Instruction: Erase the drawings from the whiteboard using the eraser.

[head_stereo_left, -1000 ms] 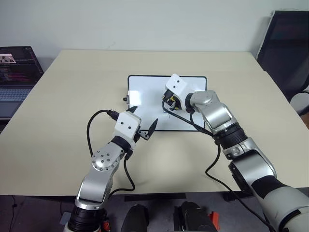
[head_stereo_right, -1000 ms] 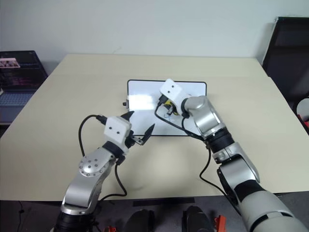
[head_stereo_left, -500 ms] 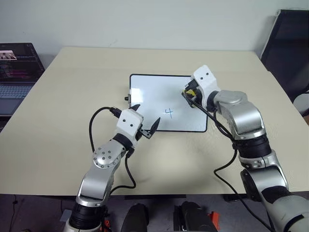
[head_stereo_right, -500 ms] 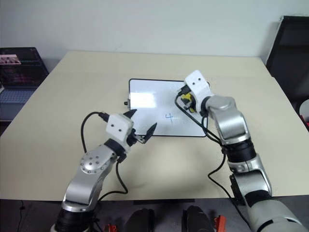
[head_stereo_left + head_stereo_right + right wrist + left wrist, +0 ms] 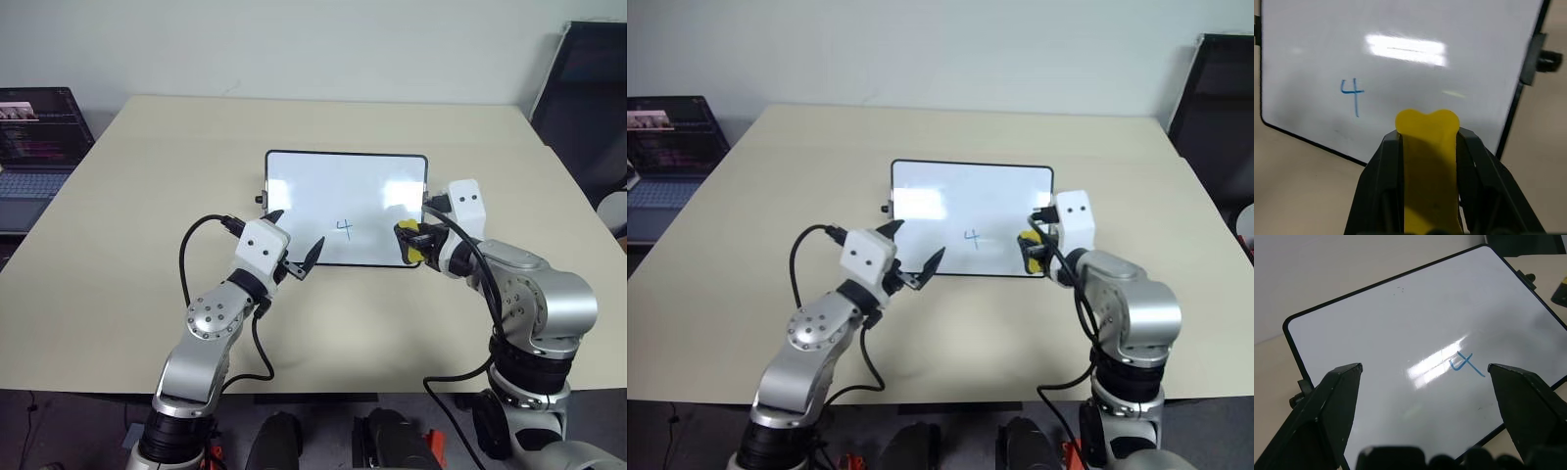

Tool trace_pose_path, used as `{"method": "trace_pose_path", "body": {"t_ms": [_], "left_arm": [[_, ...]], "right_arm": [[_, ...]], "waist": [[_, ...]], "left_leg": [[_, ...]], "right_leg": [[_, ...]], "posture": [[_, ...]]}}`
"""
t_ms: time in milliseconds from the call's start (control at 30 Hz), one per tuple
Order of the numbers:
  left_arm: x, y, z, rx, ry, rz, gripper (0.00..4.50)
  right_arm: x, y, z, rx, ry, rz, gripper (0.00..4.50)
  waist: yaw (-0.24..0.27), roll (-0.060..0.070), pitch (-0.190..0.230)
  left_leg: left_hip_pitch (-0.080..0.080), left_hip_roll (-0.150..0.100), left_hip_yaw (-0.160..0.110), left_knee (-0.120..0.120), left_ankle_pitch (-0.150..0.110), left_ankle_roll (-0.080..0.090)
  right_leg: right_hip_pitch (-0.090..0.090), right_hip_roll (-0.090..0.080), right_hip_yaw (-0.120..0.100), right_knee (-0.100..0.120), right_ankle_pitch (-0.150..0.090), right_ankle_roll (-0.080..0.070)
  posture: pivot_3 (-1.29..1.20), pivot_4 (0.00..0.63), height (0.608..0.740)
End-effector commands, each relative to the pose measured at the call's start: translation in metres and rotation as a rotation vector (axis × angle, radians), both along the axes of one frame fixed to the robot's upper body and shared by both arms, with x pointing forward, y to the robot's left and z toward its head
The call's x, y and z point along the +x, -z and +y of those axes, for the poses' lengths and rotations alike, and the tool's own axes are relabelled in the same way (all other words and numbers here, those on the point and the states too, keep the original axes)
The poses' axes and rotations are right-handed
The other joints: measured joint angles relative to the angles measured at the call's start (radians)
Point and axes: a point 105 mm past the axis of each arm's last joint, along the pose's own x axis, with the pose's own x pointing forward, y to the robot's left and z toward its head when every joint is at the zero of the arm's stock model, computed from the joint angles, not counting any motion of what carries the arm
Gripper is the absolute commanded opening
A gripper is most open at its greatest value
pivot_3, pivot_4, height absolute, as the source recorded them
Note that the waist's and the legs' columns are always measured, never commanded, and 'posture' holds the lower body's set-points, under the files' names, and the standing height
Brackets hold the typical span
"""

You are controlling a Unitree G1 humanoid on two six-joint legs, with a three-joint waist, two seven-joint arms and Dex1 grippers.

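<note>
Nearest the robot, the left gripper (image 5: 296, 259) is held just off the near left edge of the whiteboard (image 5: 323, 181), its two black fingers (image 5: 1334, 401) spread wide and nothing gripped between them; they do not touch the board. A little farther on and to the right, the right gripper (image 5: 411, 243) is seen clenched on the eraser (image 5: 410, 244), the yellow block pinched between both black fingers with its rounded end sticking out past the fingertips. The eraser is held at the near right corner of the whiteboard; whether it is pressed on the surface cannot be told. On the glossy white surface, toward its near edge, a single blue handwritten "4" (image 5: 344, 228) can be read. The whiteboard is laid flat on the beige table (image 5: 147, 166). Beyond the table's far left edge, an open laptop (image 5: 34, 147) is seen, its screen text too small to be read.
</note>
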Motion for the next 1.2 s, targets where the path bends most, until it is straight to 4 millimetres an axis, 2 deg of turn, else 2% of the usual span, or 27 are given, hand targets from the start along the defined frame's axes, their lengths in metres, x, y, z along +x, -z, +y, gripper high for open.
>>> {"method": "trace_pose_path", "body": {"t_ms": [33, 333, 500, 567, 767, 933, 1200], "left_arm": [[-0.003, -0.013, -0.001, -0.005, 0.014, -0.051, 4.5], [-0.005, -0.012, -0.003, -0.004, 0.018, -0.05, 4.5], [-0.004, -0.011, -0.003, -0.008, 0.019, -0.05, 4.5], [-0.005, -0.01, -0.005, -0.01, 0.024, -0.049, 4.5], [-0.004, -0.012, -0.004, -0.004, 0.017, -0.059, 4.5], [-0.005, -0.012, -0.004, 0.005, 0.02, -0.062, 4.5], [-0.006, -0.011, 0.0, 0.009, 0.005, -0.059, 4.5]], "right_arm": [[-0.003, -0.01, 0.006, 0.006, -0.016, -0.051, 1.1], [0.006, -0.017, 0.005, -0.061, -0.006, -0.099, 1.1], [0.021, -0.03, 0.019, -0.204, -0.1, -0.192, 1.1], [0.027, -0.034, 0.031, -0.288, -0.174, -0.242, 1.1], [0.041, -0.023, 0.057, -0.497, -0.336, -0.287, 1.1], [0.059, -0.025, 0.079, -0.541, -0.4, -0.329, 1.1], [0.08, -0.027, 0.085, -0.581, -0.423, -0.365, 1.1]], "waist": [[-0.001, 0.0, 0.0], [-0.001, 0.0, 0.0], [-0.006, 0.0, 0.0], [-0.006, 0.0, 0.0], [-0.004, 0.0, 0.0], [-0.006, 0.0, 0.0], [0.001, 0.0, 0.0]], "left_leg": [[0.0, 0.0, 0.0, 0.0, 0.0, 0.0], [0.0, 0.0, 0.0, 0.0, 0.0, 0.0], [0.0, 0.0, 0.001, 0.0, 0.0, 0.0], [0.0, 0.0, 0.0, 0.0, 0.0, 0.0], [0.0, 0.0, 0.0, 0.0, 0.0, 0.0], [0.0, 0.0, 0.0, 0.001, 0.0, 0.0], [0.0, 0.0, 0.0, 0.001, 0.0, 0.0]], "right_leg": [[0.0, 0.0, 0.0, 0.0, 0.0, 0.0], [0.0, 0.0, 0.0, 0.0, 0.0, 0.0], [0.0, 0.001, 0.0, 0.0, 0.0, 0.0], [0.0, 0.002, 0.0, 0.0, 0.0, 0.0], [0.0, 0.002, 0.0, -0.001, 0.0, 0.0], [0.0, 0.001, 0.0, 0.0, 0.0, 0.0], [0.0, -0.001, 0.0, 0.0, 0.0, 0.0]], "posture": [[0.0, 0.15, 0.74], [0.0, 0.15, 0.74], [0.0, 0.15, 0.74], [0.0, 0.15, 0.74], [0.0, 0.15, 0.74], [0.0, 0.15, 0.74], [0.0, 0.15, 0.74]]}}
